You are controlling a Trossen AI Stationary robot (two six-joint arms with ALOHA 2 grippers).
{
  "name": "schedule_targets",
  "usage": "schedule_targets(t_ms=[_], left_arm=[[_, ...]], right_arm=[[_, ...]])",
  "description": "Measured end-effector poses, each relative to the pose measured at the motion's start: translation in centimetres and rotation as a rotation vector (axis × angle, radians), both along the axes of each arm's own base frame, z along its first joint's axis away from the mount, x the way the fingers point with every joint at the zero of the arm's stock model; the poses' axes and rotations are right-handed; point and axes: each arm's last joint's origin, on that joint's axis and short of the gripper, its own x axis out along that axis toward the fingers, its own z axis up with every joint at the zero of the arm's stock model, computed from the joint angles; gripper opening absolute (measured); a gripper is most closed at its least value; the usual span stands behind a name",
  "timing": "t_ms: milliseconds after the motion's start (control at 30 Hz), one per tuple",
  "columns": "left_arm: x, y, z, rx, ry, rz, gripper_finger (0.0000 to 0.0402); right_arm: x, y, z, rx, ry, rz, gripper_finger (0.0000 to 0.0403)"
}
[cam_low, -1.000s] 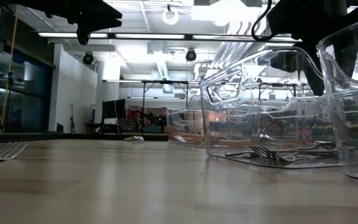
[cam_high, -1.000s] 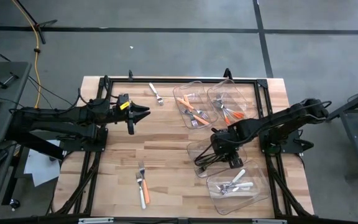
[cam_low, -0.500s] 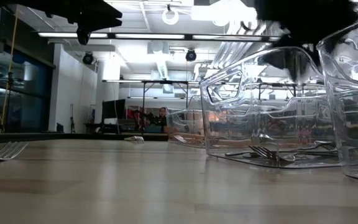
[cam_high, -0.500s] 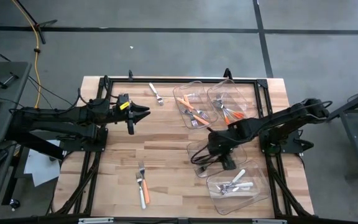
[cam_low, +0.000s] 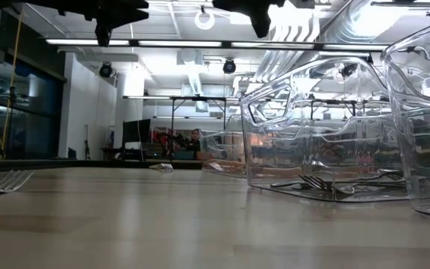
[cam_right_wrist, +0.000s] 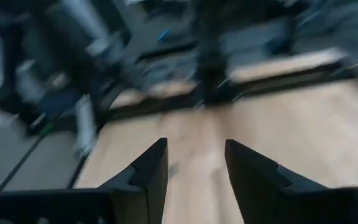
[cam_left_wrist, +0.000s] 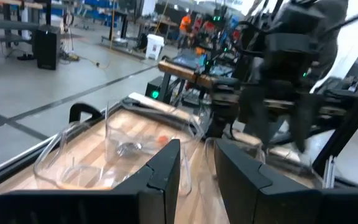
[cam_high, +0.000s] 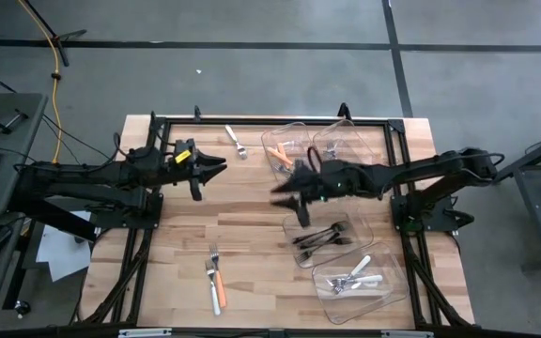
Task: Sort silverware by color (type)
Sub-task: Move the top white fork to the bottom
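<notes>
The right pincer hung above the middle of the wooden counter, just beside the clear bins, its two fingers parted with bare wood showing in the gap between them; it held nothing and touched nothing. The left pincer waited over the counter's far left part, its fingers standing a narrow gap apart, likewise empty. The silverware lay in several places: orange-handled pieces filled one far bin, with more orange-handled ones in the bin beside it; dark metal pieces sat in the middle bin, and white-handled pieces in the nearest bin. Loose on the counter were a silver fork near the far edge and, toward the near edge, a fork beside an orange-handled one.
</notes>
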Motion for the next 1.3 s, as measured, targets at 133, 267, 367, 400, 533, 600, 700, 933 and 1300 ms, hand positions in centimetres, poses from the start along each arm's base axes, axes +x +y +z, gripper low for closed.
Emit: schedule_targets(t_ms=[133,267,367,400,533,600,700,933,1300], left_arm=[[0.0,0.0,0.4,0.002,-0.04,0.0,0.0088],[0.0,0.0,0.5,0.002,-0.047,0.0,0.0088],[0.0,-0.1,0.5,0.001,-0.049,-0.028,0.0088],[0.0,-0.1,0.5,0.001,-0.048,-0.04,0.0088],[0.0,-0.2,0.5,0.001,-0.048,-0.058,0.0088],[0.0,-0.2,0.5,0.001,-0.048,-0.058,0.0088],[0.0,-0.2,0.5,0.001,-0.048,-0.058,0.0088],[0.0,-0.2,0.5,0.001,-0.048,-0.058,0.0088],[0.0,-0.1,0.5,0.001,-0.047,-0.056,0.0088]], right_arm=[[0.3,-1.5,0.9,-0.042,-0.093,-0.141,0.0145],[0.4,-2.4,1.1,0.0,-0.115,-0.183,0.0145],[0.4,-2.7,1.1,0.035,-0.115,-0.198,0.0145],[0.4,-2.7,1.1,0.042,-0.114,-0.201,0.0145],[0.4,-2.8,1.1,0.041,-0.114,-0.203,0.0145],[0.4,-2.8,1.1,0.041,-0.115,-0.203,0.0145],[0.4,-2.8,1.1,0.041,-0.114,-0.203,0.0145],[0.4,-2.8,1.1,0.04,-0.114,-0.203,0.0145],[0.4,-2.8,0.9,0.007,-0.108,-0.196,0.0145]])
